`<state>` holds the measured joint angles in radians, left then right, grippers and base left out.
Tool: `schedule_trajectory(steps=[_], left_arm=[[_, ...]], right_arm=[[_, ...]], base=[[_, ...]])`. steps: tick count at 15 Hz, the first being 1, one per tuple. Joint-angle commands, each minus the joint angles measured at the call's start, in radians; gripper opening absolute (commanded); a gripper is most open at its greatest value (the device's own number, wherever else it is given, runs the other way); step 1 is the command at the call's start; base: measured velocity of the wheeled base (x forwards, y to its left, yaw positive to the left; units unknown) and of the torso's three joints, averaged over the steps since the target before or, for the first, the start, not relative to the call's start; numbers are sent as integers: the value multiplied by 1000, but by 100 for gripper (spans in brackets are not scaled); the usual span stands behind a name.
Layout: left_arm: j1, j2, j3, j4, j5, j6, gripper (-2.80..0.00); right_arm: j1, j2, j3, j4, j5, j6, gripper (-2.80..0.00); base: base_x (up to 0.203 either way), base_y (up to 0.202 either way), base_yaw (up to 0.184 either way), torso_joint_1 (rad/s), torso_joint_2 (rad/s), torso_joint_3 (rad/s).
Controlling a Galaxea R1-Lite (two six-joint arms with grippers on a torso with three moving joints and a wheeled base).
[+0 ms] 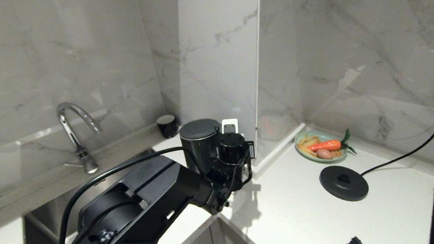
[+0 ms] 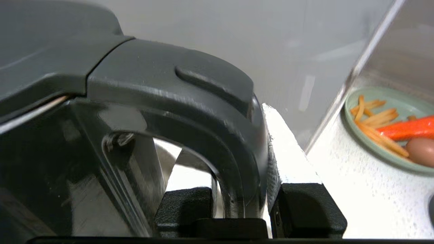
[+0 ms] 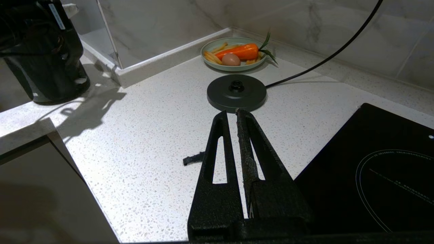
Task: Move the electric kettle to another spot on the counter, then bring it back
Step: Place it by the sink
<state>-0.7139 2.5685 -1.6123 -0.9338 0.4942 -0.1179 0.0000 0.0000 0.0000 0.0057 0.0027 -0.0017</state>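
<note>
Left pincer (image 2: 242, 203) clamped on the loop handle of the electric kettle (image 1: 200, 145), a tall glossy black jug with flat lid, being set down on the white speckled tabletop (image 1: 288, 214) in the corner beside the sink (image 1: 43, 227). Right pincer (image 3: 231, 115) closed, empty, above tabletop near the round base disc (image 1: 343, 183)

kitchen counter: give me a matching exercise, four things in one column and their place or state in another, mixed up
Things:
1. electric kettle
2. base disc
3. green plate
4. right pincer

Place or state:
A. holds a carrot and an egg, against the back wall
B. gripped at the handle by the left pincer, near the sink corner
C. shut, holding nothing, above the counter
D. bare on the counter, cord running to the wall socket

Pairs: 1-B, 2-D, 3-A, 4-C
</note>
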Motion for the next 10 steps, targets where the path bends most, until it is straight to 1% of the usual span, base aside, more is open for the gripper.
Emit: schedule_trajectory(steps=[1, 4, 7, 10], left_arm=[[-12, -1, 45, -70, 11, -5, -280], [-21, -11, 74, -83, 11, -5, -280], [-21, -7, 69, -82, 15, 10, -280], [-27, -8, 73, -82, 15, 11, -280]], right_arm=[[0, 0, 0, 0, 0, 0, -280], [0, 0, 0, 0, 0, 0, -280], [1, 0, 0, 0, 0, 0, -280], [0, 0, 0, 0, 0, 0, -280]], base=[[0, 0, 0, 0, 0, 0], [0, 0, 0, 0, 0, 0], [0, 0, 0, 0, 0, 0], [0, 0, 0, 0, 0, 0]])
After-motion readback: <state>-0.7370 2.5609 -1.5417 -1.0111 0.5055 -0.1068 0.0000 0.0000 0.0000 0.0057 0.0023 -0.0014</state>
